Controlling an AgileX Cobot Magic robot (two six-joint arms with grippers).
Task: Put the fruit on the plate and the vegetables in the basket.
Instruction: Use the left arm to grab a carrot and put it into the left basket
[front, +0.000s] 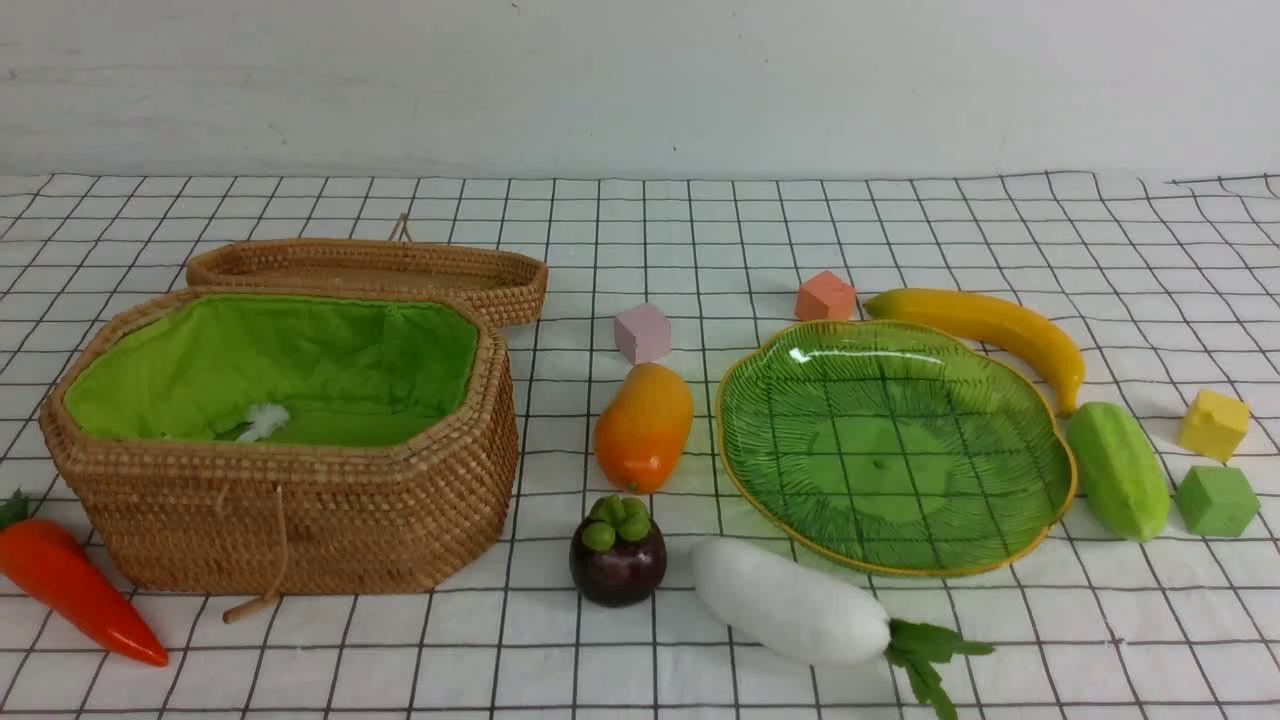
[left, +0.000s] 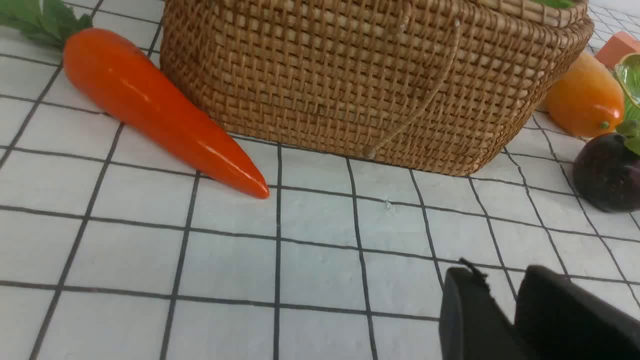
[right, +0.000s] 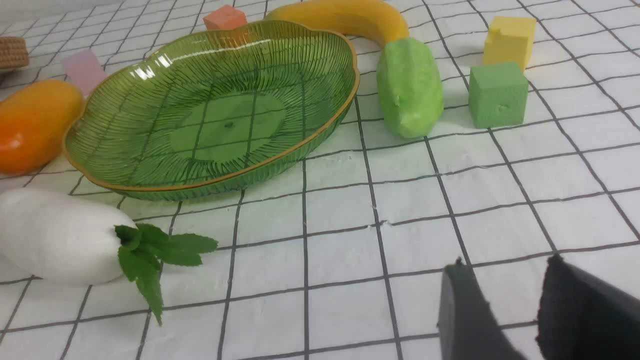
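1. My left gripper (left: 502, 282) hangs low over the checked cloth (front: 640, 220). Its fingers (left: 470, 320) stand slightly parted with only a thin gap, and nothing is between them.
2. My right gripper (right: 505, 270) is also low over the cloth. Its fingers (right: 585, 310) are spread wider and hold nothing.
3. The basket (front: 280, 520) sits on my left, its top uncovered and the green lining showing. A small white tuft (front: 263, 420) lies on the lining. The woven lid (front: 370, 265) lies flat just behind the basket.
4. The carrot (front: 75, 590) lies on the cloth just beside the basket's near-left corner, tip pointing toward me. From the left wrist view I cannot tell whether it touches the wall.
5. The plate (front: 890, 440) is right of centre.
6. The mango (front: 643, 425) lies on the cloth between the basket and the plate.
7. The mangosteen (front: 617, 555) stands upright, green cap up, nearer to me than the mango.
8. The radish (front: 785, 600) lies just beside the plate's near rim, with its leaves toward me and to the right.
9. The banana (front: 990, 325) curves along the plate's far-right rim, on the cloth.
10. The cucumber (front: 1118, 470) lies just right of the plate, its far end at the banana's tip.
11. For the cubes, the pink cube (front: 642, 332) is behind the mango and the orange cube (front: 825, 297) is behind the plate. The yellow cube (front: 1213, 423) and the green cube (front: 1216, 500) are right of the cucumber.
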